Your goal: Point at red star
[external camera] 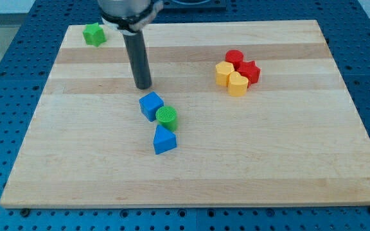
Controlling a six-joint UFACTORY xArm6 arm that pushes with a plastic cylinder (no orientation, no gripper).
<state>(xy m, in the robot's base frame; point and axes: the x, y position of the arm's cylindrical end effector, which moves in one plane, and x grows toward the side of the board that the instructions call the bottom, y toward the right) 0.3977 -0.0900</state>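
Observation:
The red star (248, 70) lies at the view's upper right, in a tight cluster with a red round block (234, 58) and two yellow blocks (224, 73) (237, 84). My tip (144, 86) rests on the board well to the left of that cluster. It stands just above the blue cube (151, 105), apart from it.
A green round block (167, 118) touches the blue cube, and a blue triangular block (164, 140) lies just below it. A green star-like block (95, 34) sits at the upper left corner of the wooden board (288, 160).

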